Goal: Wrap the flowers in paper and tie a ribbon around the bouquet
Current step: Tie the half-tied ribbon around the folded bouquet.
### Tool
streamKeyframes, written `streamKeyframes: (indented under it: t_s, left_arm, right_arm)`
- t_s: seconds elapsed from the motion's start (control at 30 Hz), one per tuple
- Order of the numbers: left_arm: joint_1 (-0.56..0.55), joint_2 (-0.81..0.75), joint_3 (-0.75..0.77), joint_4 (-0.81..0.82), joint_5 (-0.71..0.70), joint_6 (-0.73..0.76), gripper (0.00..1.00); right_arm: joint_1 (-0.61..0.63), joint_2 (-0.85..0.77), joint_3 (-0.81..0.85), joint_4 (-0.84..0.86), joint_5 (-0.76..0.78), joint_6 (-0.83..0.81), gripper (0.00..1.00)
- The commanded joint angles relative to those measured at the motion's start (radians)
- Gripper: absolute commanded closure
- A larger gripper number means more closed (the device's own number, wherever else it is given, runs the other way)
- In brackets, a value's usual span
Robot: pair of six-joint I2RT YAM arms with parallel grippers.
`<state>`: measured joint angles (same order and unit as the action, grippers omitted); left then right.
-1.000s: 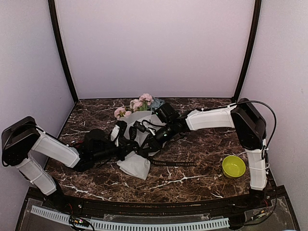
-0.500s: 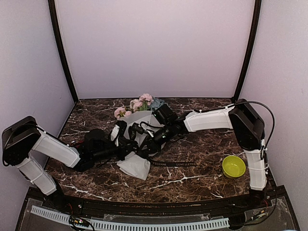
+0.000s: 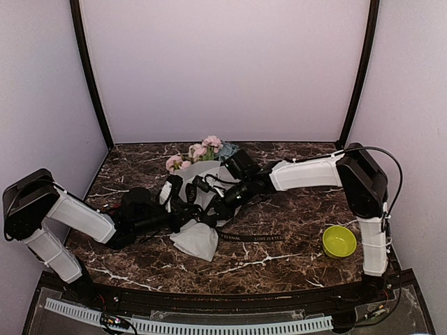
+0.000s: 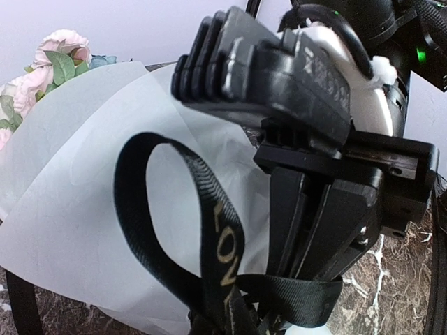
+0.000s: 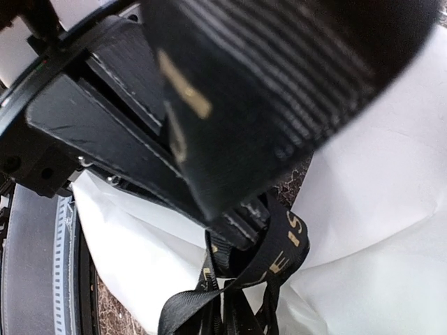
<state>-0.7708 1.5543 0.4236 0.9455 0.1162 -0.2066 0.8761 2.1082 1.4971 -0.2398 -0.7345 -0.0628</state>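
The bouquet lies mid-table: pink and white flowers [image 3: 202, 150] [image 4: 56, 56] stick out of the far end of a cone of frosted white paper [image 3: 199, 241] [image 4: 84, 230] [image 5: 377, 209]. A black ribbon [image 3: 255, 237] [image 4: 216, 237] [image 5: 286, 244] with gold letters loops and crosses over the cone, and one end trails right across the table. My left gripper [image 3: 190, 211] [image 4: 230, 324] is shut on the ribbon at the crossing. My right gripper [image 3: 218, 207] [image 5: 234, 321] meets it from the right, its fingers [image 4: 300, 230] close together on a ribbon strand. The stems are hidden inside the paper.
A yellow-green bowl [image 3: 339, 241] sits near the right arm's base. The dark marble table [image 3: 293, 202] is walled by purple panels at the back and sides. Both arms reach in low over the bouquet, their grippers almost touching.
The right arm stayed over the bouquet and its fingers drew together on the ribbon. The left arm and the bouquet stayed where they were.
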Motion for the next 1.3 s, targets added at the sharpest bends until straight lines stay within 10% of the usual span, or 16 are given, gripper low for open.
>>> streamKeyframes:
  t_s: [0.0,1.27]
  left_arm:
    - [0.007,-0.009,-0.011,0.021,0.013,-0.008,1.0]
    - [0.025,0.001,-0.046,0.049,0.051,-0.051,1.0]
  right_arm:
    - [-0.005,-0.073,-0.018,0.051,0.028,0.035,0.94]
    - [-0.065,-0.204,-0.203,0.123,0.215,0.229,1.0]
